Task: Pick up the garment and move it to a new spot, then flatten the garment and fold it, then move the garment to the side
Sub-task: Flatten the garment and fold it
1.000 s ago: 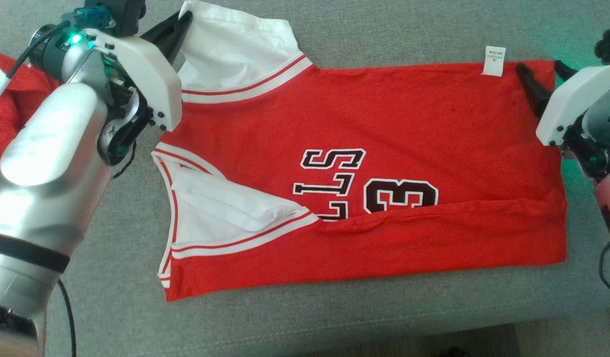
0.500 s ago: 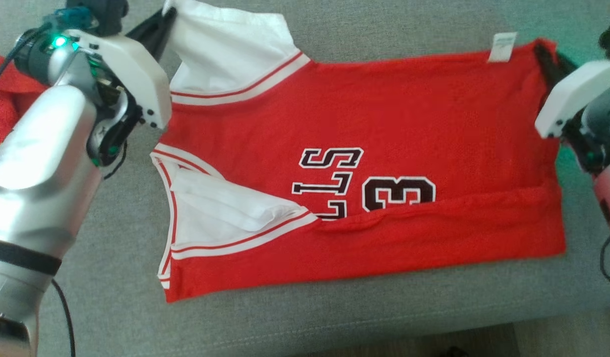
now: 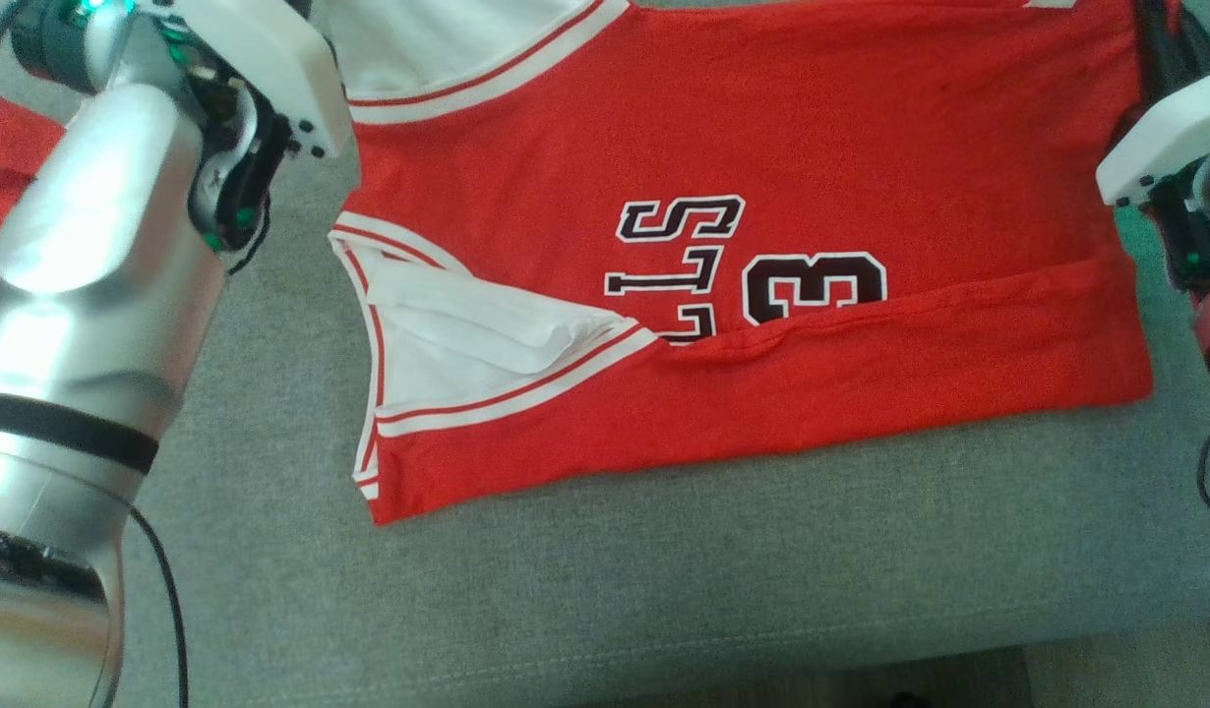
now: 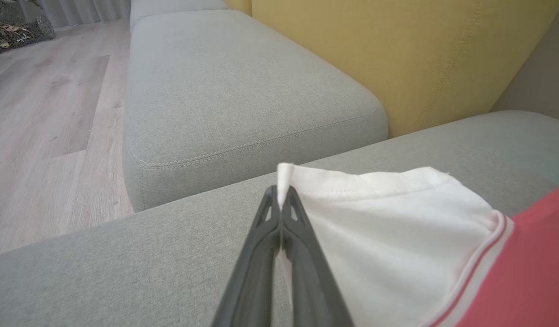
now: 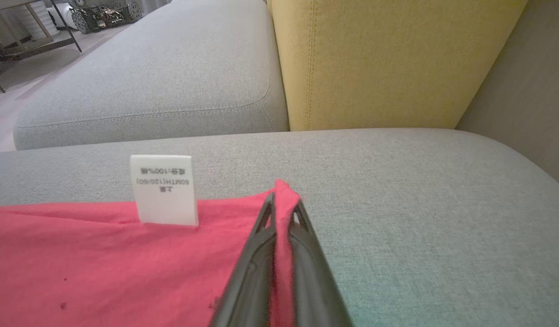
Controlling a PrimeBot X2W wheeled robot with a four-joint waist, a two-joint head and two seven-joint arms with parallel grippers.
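The garment [image 3: 762, 128] is a red jersey with white sleeves and dark lettering, lying flat on the grey sofa seat with its near hem folded up over the number. In the left wrist view my left gripper [image 4: 281, 197] is shut on the corner of the white sleeve [image 4: 388, 227]. In the right wrist view my right gripper [image 5: 283, 204] is shut on the red hem corner [image 5: 286, 188], next to the white care label [image 5: 163, 188]. The head view has my left arm [image 3: 93, 246] at the left and the right gripper's white housing [image 3: 1166, 138] at the right edge.
Another red garment [image 3: 0, 167] lies at the far left behind my left arm. The grey seat [image 3: 664, 590] has bare room in front of the jersey, down to its front edge. Beyond stand a yellow backrest [image 4: 397, 59], a second grey cushion [image 4: 216, 91] and wooden floor [image 4: 43, 113].
My right gripper was open around the red hem corner and has shut on it. The head camera has shifted, so the jersey now sits higher in the picture with its far edge cut off.
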